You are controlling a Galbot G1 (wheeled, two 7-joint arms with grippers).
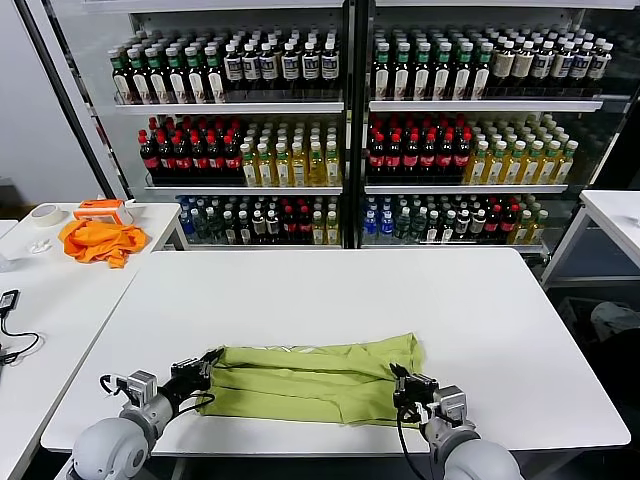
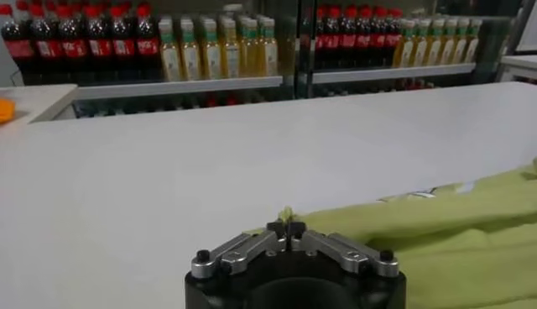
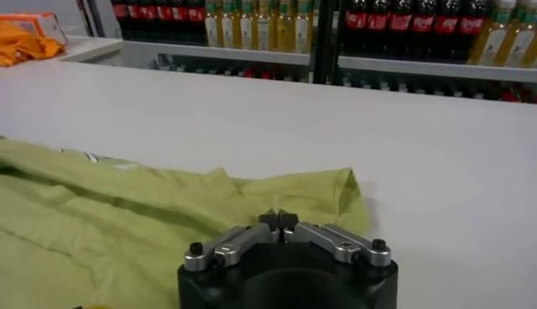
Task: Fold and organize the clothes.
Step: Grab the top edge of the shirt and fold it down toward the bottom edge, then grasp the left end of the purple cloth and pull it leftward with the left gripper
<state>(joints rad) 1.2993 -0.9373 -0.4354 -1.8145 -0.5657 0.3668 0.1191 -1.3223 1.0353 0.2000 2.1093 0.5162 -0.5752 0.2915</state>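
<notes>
T-shirt [image 1: 315, 380] is lying folded on the bench [image 1: 330, 290]; left hand [image 1: 208, 365] is pinching its left edge closed, right hand [image 1: 402, 381] is pinching its right edge closed.

both arms reach forward low from the near edge, elbows tucked, wrists roughly level. the left gripper [image 1: 212, 357] sits at the left end of the lime t-shirt [image 1: 315, 380], its fingers [image 2: 275, 228] pressed together with a pinch of fabric rising just ahead of their tips. the right gripper [image 1: 397, 372] sits at the shirt's right end, fingers [image 3: 270, 221] likewise closed tip to tip, the cloth lying right ahead of and beneath them.
</notes>
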